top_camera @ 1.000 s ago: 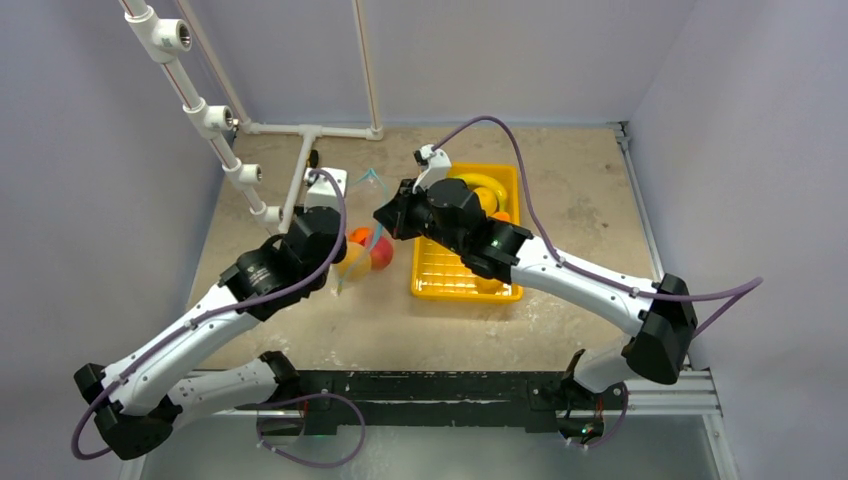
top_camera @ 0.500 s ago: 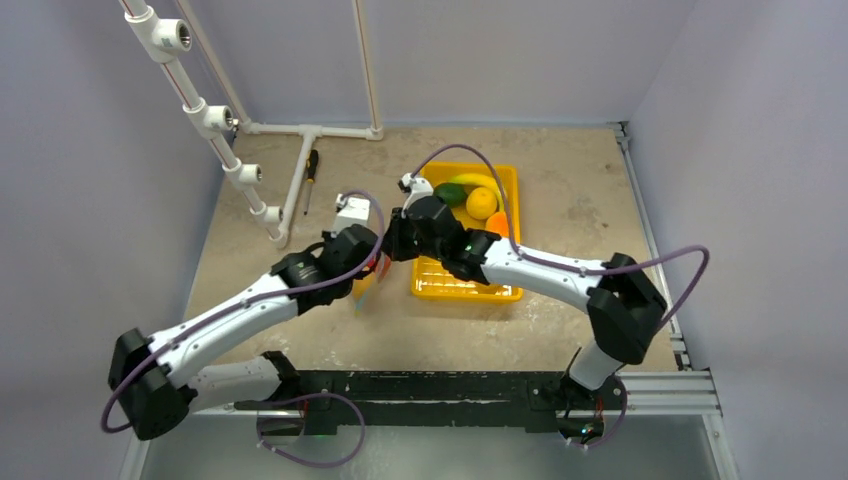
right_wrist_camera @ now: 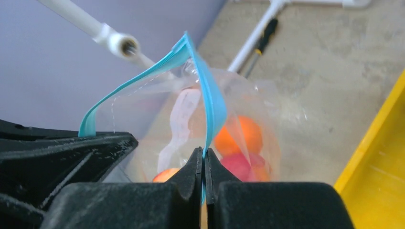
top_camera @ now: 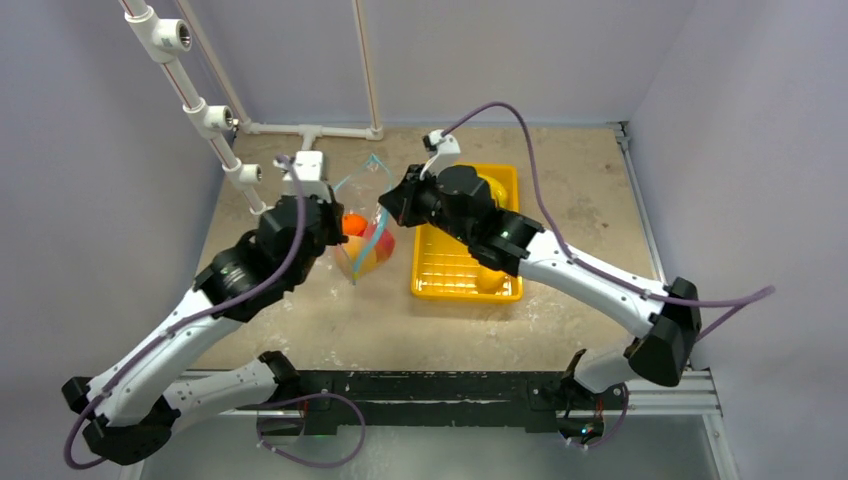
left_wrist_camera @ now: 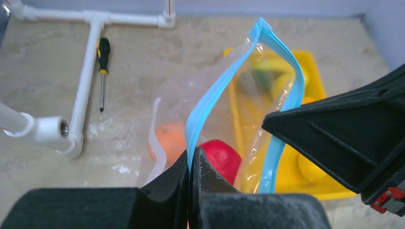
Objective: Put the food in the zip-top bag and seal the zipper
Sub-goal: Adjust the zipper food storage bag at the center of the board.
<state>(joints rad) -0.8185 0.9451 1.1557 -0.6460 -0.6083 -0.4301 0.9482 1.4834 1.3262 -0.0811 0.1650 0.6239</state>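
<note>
The clear zip-top bag (top_camera: 365,250) hangs between my two grippers, left of the yellow tray. Its teal-blue zipper (left_wrist_camera: 224,81) arches up between them, its mouth partly apart. My left gripper (left_wrist_camera: 191,160) is shut on one side of the bag's mouth, and it shows in the top view (top_camera: 338,225). My right gripper (right_wrist_camera: 204,155) is shut on the other side, and it too shows in the top view (top_camera: 386,212). Inside the bag lie an orange piece (left_wrist_camera: 167,136), a red piece (left_wrist_camera: 222,160) and a peach piece (right_wrist_camera: 165,175). A lemon (top_camera: 487,280) and more yellow fruit (top_camera: 497,190) lie in the tray.
The yellow tray (top_camera: 450,285) stands right of the bag, under my right arm. A white pipe frame (top_camera: 215,120) runs along the back left. A screwdriver (left_wrist_camera: 102,71) lies beside the pipe. Walls close the table at the back and sides.
Half a second ago both grippers were pressed close together nearer the front. Now they have swung back and up, with the bag held between them and its strip arched.
</note>
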